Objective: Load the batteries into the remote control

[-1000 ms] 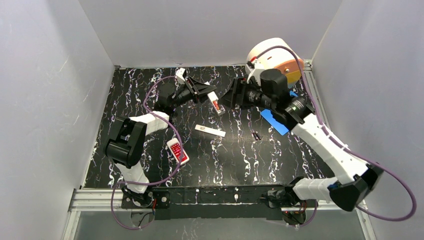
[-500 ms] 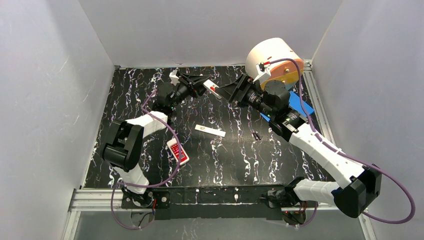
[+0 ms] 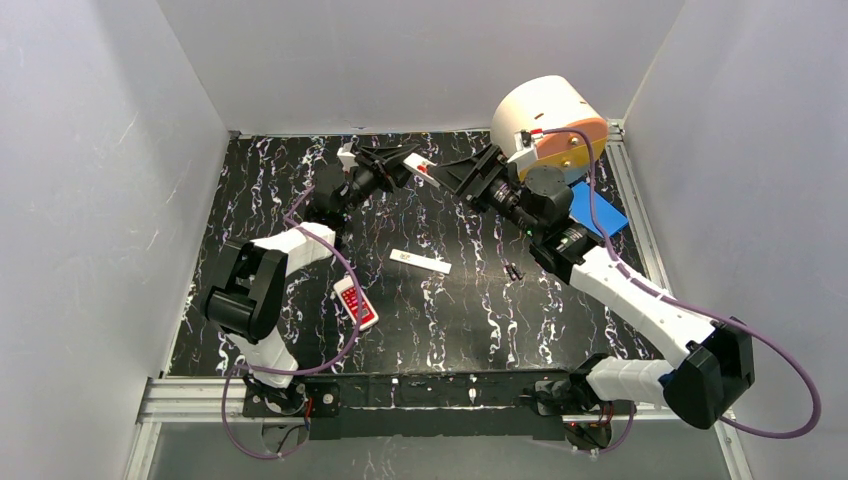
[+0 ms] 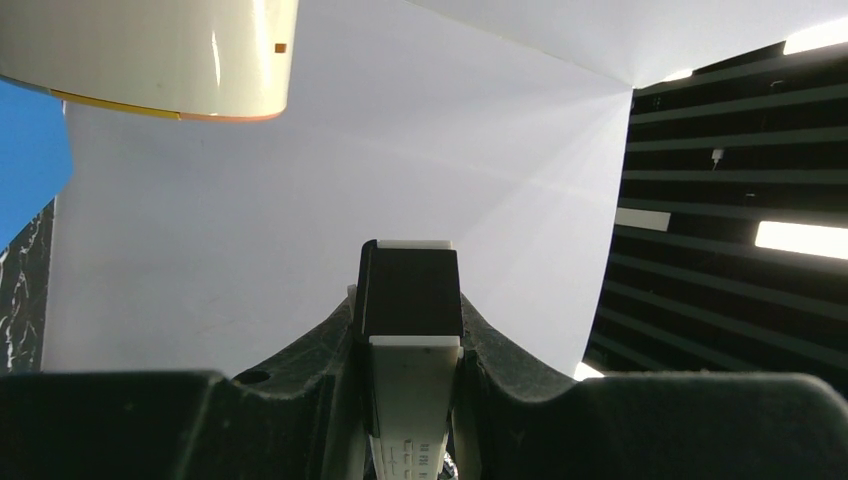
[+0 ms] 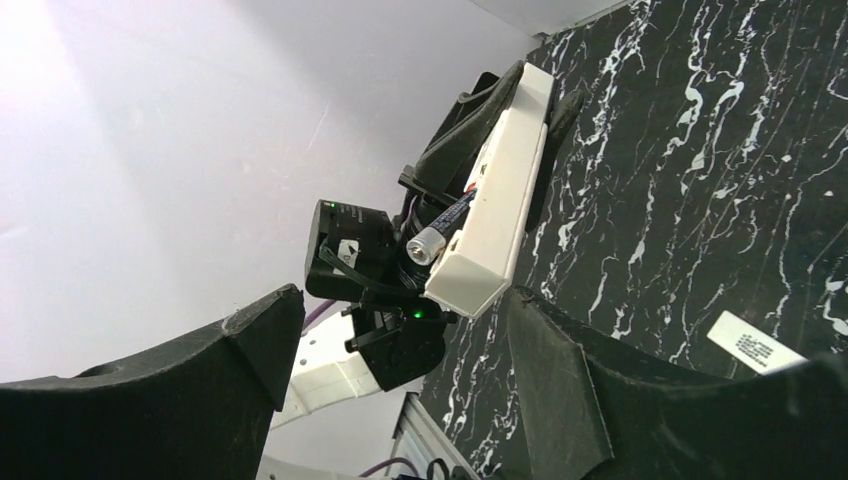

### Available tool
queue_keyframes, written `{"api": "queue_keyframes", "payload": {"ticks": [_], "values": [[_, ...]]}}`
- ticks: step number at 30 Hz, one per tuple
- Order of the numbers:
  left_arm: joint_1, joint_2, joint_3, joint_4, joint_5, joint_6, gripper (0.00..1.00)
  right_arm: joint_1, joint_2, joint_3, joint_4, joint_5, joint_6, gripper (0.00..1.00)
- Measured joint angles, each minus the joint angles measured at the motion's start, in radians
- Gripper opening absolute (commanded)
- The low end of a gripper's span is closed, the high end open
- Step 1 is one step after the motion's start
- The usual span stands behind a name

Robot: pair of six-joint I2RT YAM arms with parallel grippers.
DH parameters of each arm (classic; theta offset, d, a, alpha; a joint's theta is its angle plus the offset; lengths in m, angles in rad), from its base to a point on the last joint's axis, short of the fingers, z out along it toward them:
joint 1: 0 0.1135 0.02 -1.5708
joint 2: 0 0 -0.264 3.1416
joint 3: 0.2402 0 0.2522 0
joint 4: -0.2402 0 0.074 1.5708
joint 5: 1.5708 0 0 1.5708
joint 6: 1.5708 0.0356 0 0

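Note:
My left gripper (image 3: 405,163) is shut on the long white remote control (image 3: 418,165) and holds it in the air over the back of the table. In the left wrist view the remote (image 4: 412,385) sits between my fingers, its black end (image 4: 410,290) facing the camera. In the right wrist view the remote (image 5: 500,200) carries one battery (image 5: 440,230) in its open side. My right gripper (image 3: 462,176) is open and empty, just right of the remote, and it also shows in the right wrist view (image 5: 400,300). Two small black batteries (image 3: 514,271) lie on the table.
A flat white strip with a label (image 3: 420,261) lies mid-table. A short white remote with red buttons (image 3: 356,302) lies front left. A big white-and-orange roll (image 3: 545,118) and a blue sheet (image 3: 600,215) sit at the back right. White walls enclose the table.
My left gripper has carried the remote up and toward the back wall. My right gripper has followed it back, staying open just right of it.

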Motion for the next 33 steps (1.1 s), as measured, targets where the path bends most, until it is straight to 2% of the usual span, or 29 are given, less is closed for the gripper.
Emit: {"api": "queue_keyframes", "payload": {"ticks": [11, 20, 27, 33], "values": [[0.0, -0.015, 0.009, 0.018, -0.005, -0.049, 0.0, 0.0, 0.026, -0.046, 0.127, 0.019, 0.1, 0.8], [0.0, -0.041, 0.018, 0.019, -0.004, -0.051, 0.0, -0.001, 0.088, -0.046, 0.209, 0.019, 0.151, 0.74], [0.0, -0.042, 0.018, 0.018, 0.001, -0.031, 0.0, -0.008, 0.092, -0.046, 0.24, 0.019, 0.183, 0.8], [0.0, -0.042, 0.018, 0.018, 0.005, -0.02, 0.0, -0.014, 0.095, -0.046, 0.246, 0.018, 0.206, 0.67]]}}
